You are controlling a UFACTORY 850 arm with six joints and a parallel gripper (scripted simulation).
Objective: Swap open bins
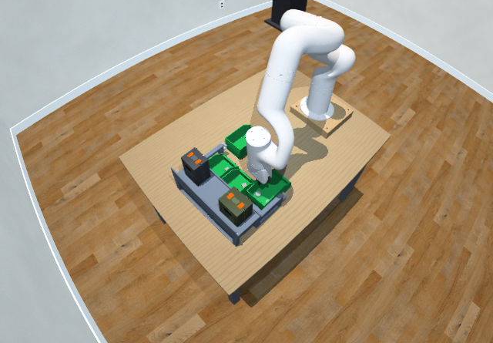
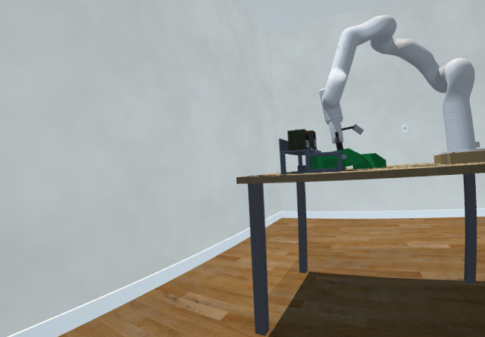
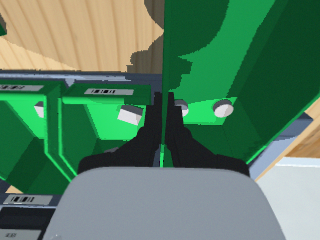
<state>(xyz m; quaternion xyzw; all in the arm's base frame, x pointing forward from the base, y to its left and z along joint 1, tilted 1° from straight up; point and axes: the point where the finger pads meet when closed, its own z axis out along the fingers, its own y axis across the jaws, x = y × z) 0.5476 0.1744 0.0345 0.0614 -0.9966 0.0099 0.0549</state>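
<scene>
The empty green bin (image 1: 239, 141) (image 2: 374, 160) stands on the table in front of the shelf (image 1: 210, 192). The other open bin (image 1: 275, 188) (image 2: 351, 156) (image 3: 240, 50), with pale round parts (image 1: 257, 193) (image 3: 223, 108) in it, is at the shelf's right end in the top view. Its open front juts out past the shelf's front, and it looks raised there; whether its rear rests on the shelf is hidden. My gripper (image 2: 339, 147) (image 3: 163, 103) is shut on this bin's side wall, one finger inside, one outside.
Two green bins with pale parts (image 1: 223, 164) (image 1: 239, 179) (image 3: 107, 120) stand on the shelf, close beside the held bin. A black case (image 1: 195, 167) and an olive case (image 1: 236, 206) (image 2: 296, 140) stand on the upper board behind. The shelf's end frame (image 2: 340, 162) is at the held bin's outer side.
</scene>
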